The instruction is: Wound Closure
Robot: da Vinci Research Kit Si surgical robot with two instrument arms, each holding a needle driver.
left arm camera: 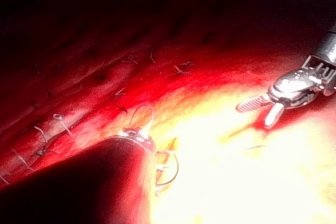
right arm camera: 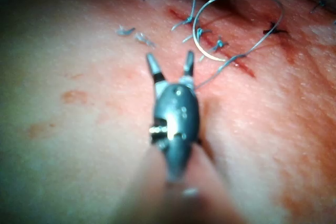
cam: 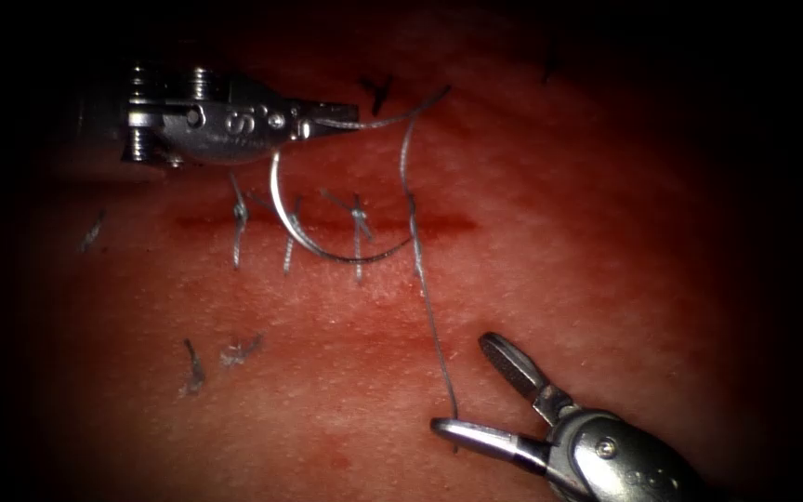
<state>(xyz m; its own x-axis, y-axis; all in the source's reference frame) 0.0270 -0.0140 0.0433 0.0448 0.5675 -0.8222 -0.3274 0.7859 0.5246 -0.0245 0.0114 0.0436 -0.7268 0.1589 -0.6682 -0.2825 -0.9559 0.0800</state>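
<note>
left tool: the left tool [cam: 327, 119] comes in from the upper left of the endoscope view, above the cut. its jaws are clamped together on the thread [cam: 417, 251] near the swaged end of the needle, not on the steel itself as far as i can judge.
needle: the needle [cam: 304, 237] hangs below those jaws and curves down and right across the cut [cam: 439, 223]. it seems to lie free over the tissue, not buried in it; its far end reaches close to where the thread crosses the cut. in the right wrist view the same arc [right arm camera: 199, 40] stands clear above the stitches.
thread: from the left jaws it arcs right, loops up, then runs down across the cut at its right part and on toward the right tool. it looks fairly straight there, but i judge it is slack.
right tool: the right tool [cam: 480, 386] sits below the cut at lower right, jaws wide apart, holding nothing. the thread ends at or beside its lower jaw; i cannot tell if it touches. the left wrist view shows these jaws [left arm camera: 262, 111] spread too.
earlier stitches: knotted stitches [cam: 360, 223] cross the cut to the left of the running thread, with cut ends of thread [cam: 195, 367] lying on the tissue [cam: 606, 279] below.
placing: holding thread instead of steel lets the needle dangle out of the way, i judge.
</note>
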